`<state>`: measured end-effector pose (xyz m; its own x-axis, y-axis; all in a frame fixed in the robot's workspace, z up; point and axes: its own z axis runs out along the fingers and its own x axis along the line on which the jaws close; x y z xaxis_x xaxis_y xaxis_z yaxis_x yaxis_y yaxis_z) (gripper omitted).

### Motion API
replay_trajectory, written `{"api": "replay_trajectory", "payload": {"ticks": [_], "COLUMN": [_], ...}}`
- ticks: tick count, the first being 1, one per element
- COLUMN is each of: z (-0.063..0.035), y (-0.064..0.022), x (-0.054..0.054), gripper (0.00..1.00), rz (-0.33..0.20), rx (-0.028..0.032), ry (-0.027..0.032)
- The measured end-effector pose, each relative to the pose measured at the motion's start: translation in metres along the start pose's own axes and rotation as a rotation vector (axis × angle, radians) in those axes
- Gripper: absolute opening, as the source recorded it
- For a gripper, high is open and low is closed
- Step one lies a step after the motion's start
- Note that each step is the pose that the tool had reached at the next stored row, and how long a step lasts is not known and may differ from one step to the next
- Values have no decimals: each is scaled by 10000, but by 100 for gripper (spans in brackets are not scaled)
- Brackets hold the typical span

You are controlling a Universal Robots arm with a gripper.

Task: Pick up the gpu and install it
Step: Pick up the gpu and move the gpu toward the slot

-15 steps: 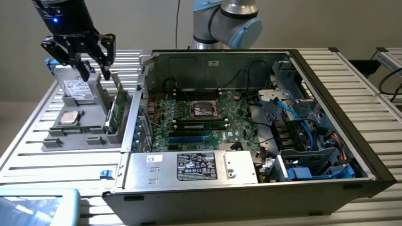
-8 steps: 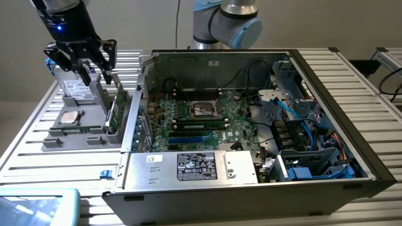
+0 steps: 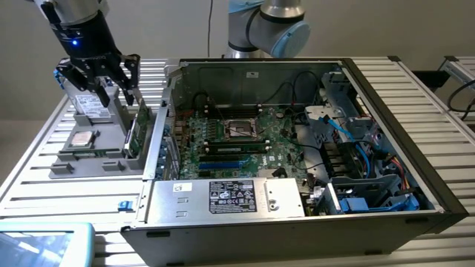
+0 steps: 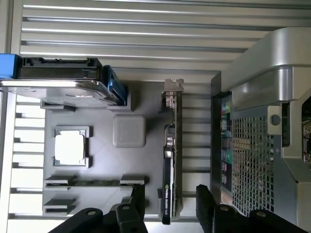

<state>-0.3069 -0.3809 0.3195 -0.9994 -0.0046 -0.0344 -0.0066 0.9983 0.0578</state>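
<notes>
The gpu point(image 3: 138, 130) stands on its long edge in a slot of the grey holder tray point(image 3: 95, 164), close to the open computer case point(image 3: 386, 128). My gripper point(image 3: 115, 95) hangs open just above the tray, over the card and the hard drive point(image 3: 90, 104). In the wrist view the gpu point(image 4: 170, 160) runs lengthwise, thin and dark with a metal bracket at its far end. My gripper point(image 4: 171, 206) straddles its near end. One of the black fingers point(image 4: 137, 204) is on each side, and both are apart from the card.
The tray point(image 4: 129, 165) also holds a silver hard drive point(image 4: 53, 85), a square processor point(image 4: 70, 145) and a narrow memory stick point(image 4: 95, 182). The case wall point(image 4: 252, 145) stands right beside the gpu. The motherboard point(image 3: 230, 139) lies exposed inside the case. A blue-edged box point(image 3: 44, 245) sits at the front corner.
</notes>
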Motion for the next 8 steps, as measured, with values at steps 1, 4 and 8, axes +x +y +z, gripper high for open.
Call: {"api": "replay_trajectory", "payload": {"ticks": [1, 4, 8], "z": [18, 72, 144], "y": [-3, -10, -24], "x": [0, 2, 4], "gripper": [55, 55, 55], "rz": [21, 126, 278], "rx": [-1, -16, -44], "ry": [-1, -7, -17]}}
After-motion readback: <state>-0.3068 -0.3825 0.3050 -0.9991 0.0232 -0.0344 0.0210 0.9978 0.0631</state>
